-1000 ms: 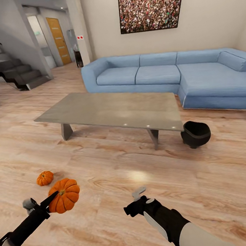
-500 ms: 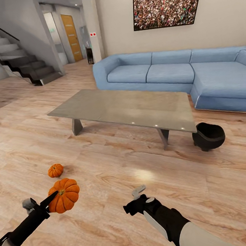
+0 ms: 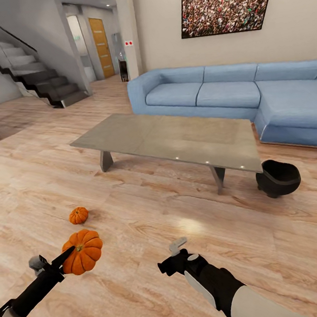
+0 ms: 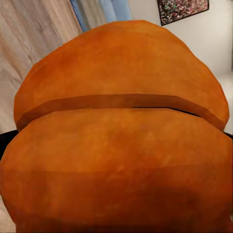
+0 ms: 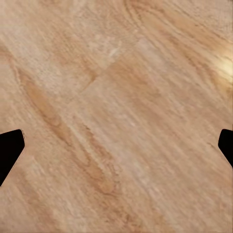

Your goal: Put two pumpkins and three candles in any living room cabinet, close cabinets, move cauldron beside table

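**Q:** What is seen from the head view, and what is at risk there?

**A:** The left gripper [image 3: 66, 256] is clamped on a pumpkin [image 3: 82, 251], which is carried clear of the floor [image 3: 151, 219]. A second, smaller-looking pumpkin [image 3: 78, 215] lies on the floor just beyond it, near the table [image 3: 171, 139]. The cauldron [image 3: 278, 177] sits on the floor beside the table's near right corner, with the sofa [image 3: 230, 95] behind. The right gripper [image 3: 176, 255] is held out empty, its fingers apart. No cabinet or candle is seen. A loss of the carried pumpkin is judged possible if the base is turned sharply, since only part of the pumpkin appears to be gripped. The loose pumpkin could be struck and rolled under the table if the base is driven forward without clearance.

**Q:** What is added by the left wrist view?

**A:** The pumpkin [image 4: 121, 145] is seen pressed close to the camera. The fingers are hidden, so grip depth cannot be confirmed. A shallow hold would be the likely cause of slippage.

**Q:** And the right wrist view?

**A:** Bare floor [image 5: 116, 116] is seen between the two fingertips [image 5: 9, 150], which stand wide apart with nothing held. A collision with the floor is judged possible if this arm is lowered during travel.
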Motion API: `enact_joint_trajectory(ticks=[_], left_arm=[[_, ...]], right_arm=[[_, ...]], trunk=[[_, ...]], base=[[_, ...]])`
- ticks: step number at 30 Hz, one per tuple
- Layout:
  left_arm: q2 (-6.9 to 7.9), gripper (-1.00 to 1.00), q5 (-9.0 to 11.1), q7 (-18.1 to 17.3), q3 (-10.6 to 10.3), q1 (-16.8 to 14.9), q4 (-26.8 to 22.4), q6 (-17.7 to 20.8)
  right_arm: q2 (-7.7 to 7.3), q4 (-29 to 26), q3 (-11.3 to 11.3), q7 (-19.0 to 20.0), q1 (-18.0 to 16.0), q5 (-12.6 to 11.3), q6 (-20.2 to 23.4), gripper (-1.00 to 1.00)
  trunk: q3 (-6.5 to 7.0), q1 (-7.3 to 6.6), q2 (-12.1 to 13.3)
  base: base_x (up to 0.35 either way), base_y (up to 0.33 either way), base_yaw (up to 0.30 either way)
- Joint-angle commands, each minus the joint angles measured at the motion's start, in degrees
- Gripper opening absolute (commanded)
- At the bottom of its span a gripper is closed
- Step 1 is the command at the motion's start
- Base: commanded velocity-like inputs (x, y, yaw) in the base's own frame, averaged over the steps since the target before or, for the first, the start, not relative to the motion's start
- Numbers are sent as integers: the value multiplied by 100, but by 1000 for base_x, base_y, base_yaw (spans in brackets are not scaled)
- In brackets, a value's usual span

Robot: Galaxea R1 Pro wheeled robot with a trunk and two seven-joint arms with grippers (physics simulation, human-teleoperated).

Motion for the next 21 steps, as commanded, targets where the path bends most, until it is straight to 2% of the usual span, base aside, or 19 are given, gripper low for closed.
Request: enact_joint_trajectory(ticks=[1,10,11,14,16,21], left_arm=[[0,-100,6,-8,1,-2,-1,3],[-29,-100,11,-29,139,-1,-1,-28],[-31,-100,12,-34,140,2,-1,-34],[-38,-100,13,-41,142,2,-1,-53],[-41,-100,13,-43,147,4,13,-58],[-44,-100,24,-51,246,6,241,-73]], right_arm=[[3,2,0,-1,0,0,0,100],[10,15,28,-2,0,-9,7,100],[16,17,99,-3,2,-9,4,100],[19,32,737,-23,4,-4,-3,100],[22,39,1023,-110,6,-6,-10,100],[25,44,1203,-325,4,-23,-75,100]], trunk=[[0,0,0],[0,0,0],[0,0,0],[0,0,0],[-1,0,0],[-8,0,0]], base=[[0,0,282],[0,0,288],[5,0,288],[85,0,289],[182,0,288],[283,0,288]])
